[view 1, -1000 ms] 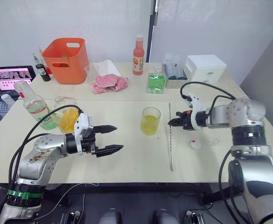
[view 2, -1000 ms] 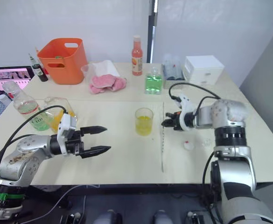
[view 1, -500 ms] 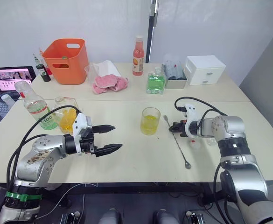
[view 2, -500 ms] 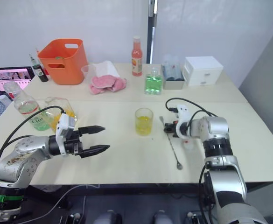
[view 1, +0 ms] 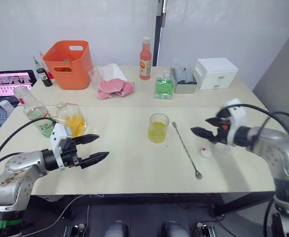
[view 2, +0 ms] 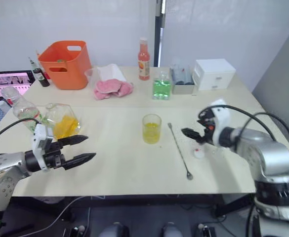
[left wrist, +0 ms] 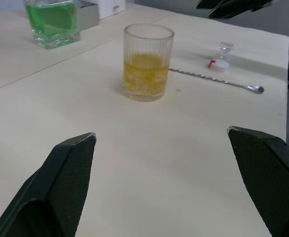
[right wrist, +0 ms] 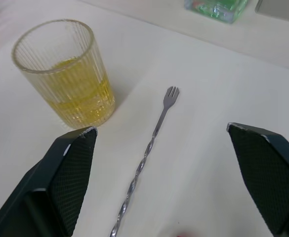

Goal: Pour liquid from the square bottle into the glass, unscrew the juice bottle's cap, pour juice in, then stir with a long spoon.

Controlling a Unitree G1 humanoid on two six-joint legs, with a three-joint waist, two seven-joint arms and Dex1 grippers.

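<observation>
Each arm has a rounded silver-grey metal shell with black cables looping along it. A white wrist housing precedes each pincer: left pincer (view 1: 94, 149), right pincer (view 1: 201, 127). The black fingers (left wrist: 70, 168) are tapered, with finely cross-hatched inner pads.

glass (view 1: 158, 128) mid-table, long spoon (view 1: 185, 150) just right, cap (view 1: 206, 152) further right

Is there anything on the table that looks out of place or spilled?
No spill shows. The long spoon lies flat and slanted on the table beside the glass, not in it. The cap lies loose near it, off the juice bottle.
</observation>
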